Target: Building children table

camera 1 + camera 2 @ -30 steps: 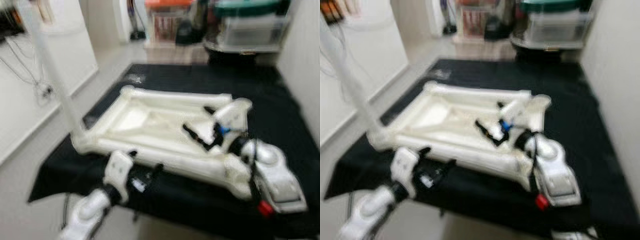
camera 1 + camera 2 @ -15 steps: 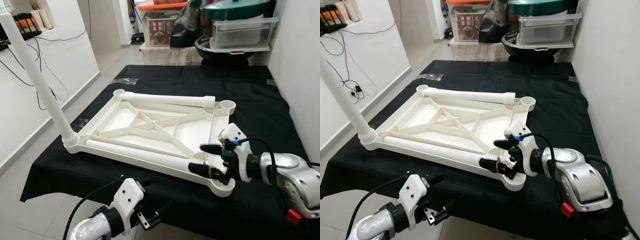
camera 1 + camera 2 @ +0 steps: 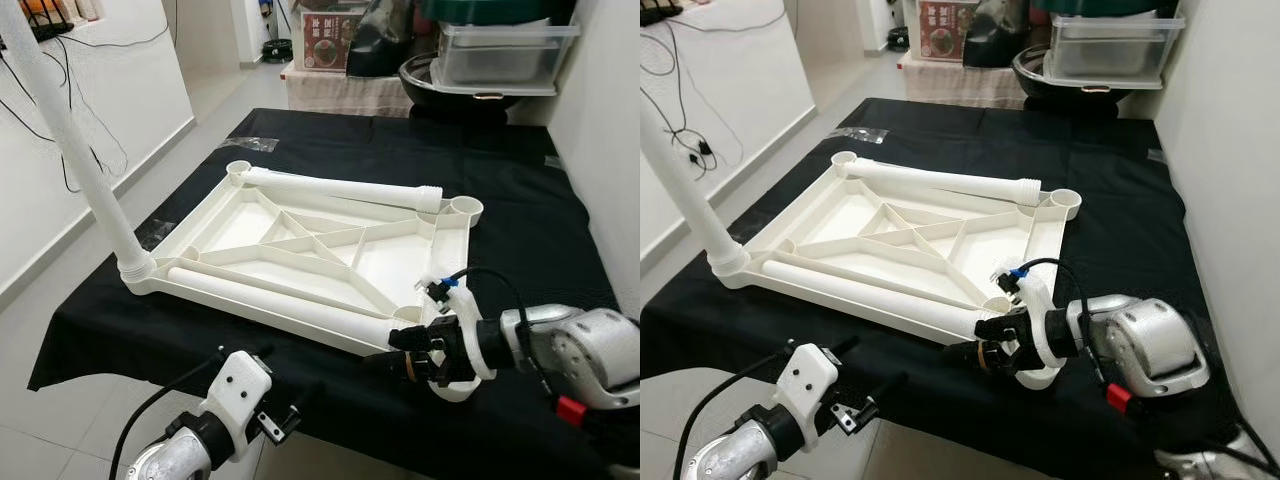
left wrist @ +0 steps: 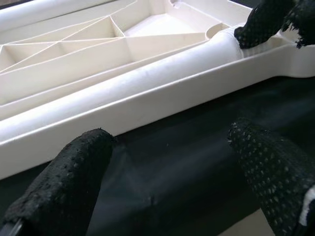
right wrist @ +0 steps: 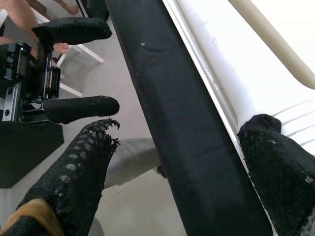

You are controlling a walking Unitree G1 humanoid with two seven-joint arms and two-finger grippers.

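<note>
Table top: your white ribbed plastic table top lies upside down on the black cloth-covered table.
Legs: one white plastic leg tube stands upright in the near left corner socket; two more lie along the long edges.
Right gripper: fingers spread, one fingertip resting on the near tube's end, clasping nothing.
Left gripper: fingers wide apart, empty, just off the table's near edge.

No legible txt anywhere; print on the far cardboard box too blurry to read.
</note>
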